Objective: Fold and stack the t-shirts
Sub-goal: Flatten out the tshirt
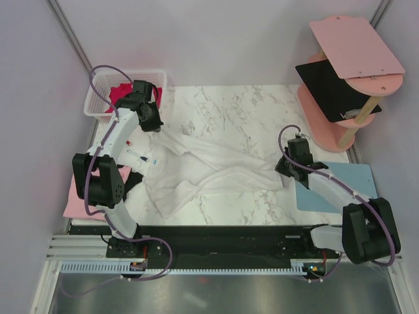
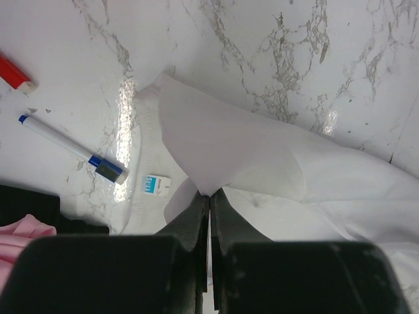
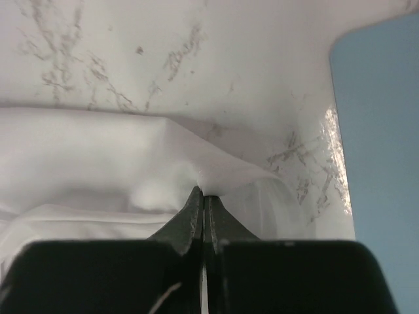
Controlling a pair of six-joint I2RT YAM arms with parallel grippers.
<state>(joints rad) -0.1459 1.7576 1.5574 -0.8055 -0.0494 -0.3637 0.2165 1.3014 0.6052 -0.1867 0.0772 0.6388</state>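
White t-shirt [image 1: 226, 176] spans between left gripper [image 2: 209, 196] and right gripper [image 3: 204, 194], both pinching

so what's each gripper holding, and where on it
Both hold the white t-shirt: the left gripper pinches a fold near the collar, the right gripper a fold at the opposite end.

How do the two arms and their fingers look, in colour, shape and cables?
Both the left arm and the right arm have white tube links and bulky black joints. A purple cable loops along each. The fingers are matt black wedges narrowing to thin tips.
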